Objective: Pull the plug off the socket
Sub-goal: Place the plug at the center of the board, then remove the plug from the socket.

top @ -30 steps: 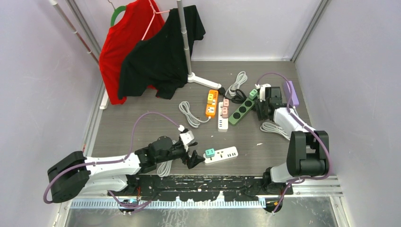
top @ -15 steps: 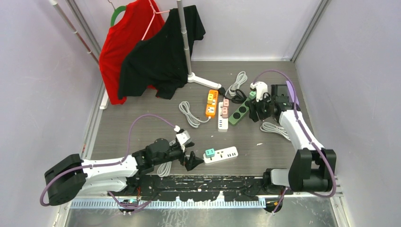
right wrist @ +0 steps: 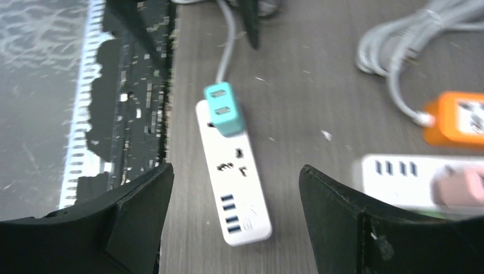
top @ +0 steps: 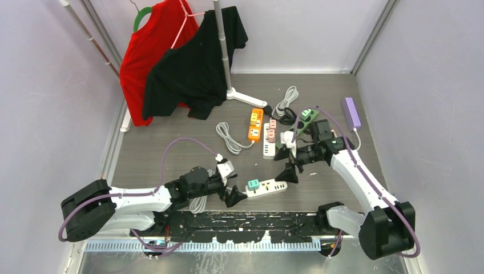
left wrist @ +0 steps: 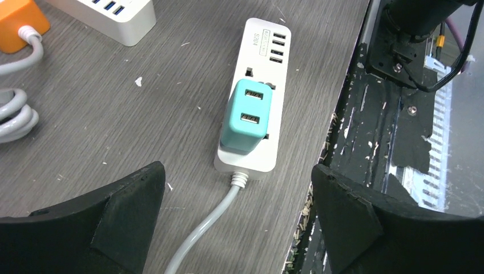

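At lower centre of the top view, the teal plug is still seated in the white power strip. The right gripper has been brought over from upper right. It and the left gripper are spread wide, empty, so no pull is begun.

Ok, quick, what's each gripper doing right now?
Left gripper: open, holding nothing.
Right gripper: open, holding nothing.
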`<state>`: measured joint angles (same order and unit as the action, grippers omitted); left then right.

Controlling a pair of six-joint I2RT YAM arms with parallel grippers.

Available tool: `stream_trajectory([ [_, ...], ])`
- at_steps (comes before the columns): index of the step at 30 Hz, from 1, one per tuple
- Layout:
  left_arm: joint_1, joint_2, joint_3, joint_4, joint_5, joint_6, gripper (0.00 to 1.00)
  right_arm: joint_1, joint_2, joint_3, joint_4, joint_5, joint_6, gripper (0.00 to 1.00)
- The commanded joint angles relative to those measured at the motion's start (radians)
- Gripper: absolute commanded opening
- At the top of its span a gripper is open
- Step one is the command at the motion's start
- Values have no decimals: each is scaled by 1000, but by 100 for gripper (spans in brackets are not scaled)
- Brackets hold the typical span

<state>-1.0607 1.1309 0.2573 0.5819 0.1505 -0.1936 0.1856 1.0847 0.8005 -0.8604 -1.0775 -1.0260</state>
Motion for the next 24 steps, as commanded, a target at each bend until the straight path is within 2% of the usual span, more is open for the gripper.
stream_trajectory([
  [1, 2, 19, 0, 102, 40, 81, 97, 155, 43, -32, 95, 26, 1, 85],
  [7, 1, 58, -20, 163, 52, 139, 94, 332, 95, -65, 272, 170, 101, 79],
  [12, -3, 77, -20, 181, 39, 166, 93, 420, 130, -86, 436, 311, 232, 73],
  [18, -8, 130, -18, 227, 38, 171, 93, 498, 164, -96, 475, 354, 251, 68],
  [24, -13, 221, -17, 306, 37, 171, 91, 552, 195, -92, 478, 384, 243, 58],
])
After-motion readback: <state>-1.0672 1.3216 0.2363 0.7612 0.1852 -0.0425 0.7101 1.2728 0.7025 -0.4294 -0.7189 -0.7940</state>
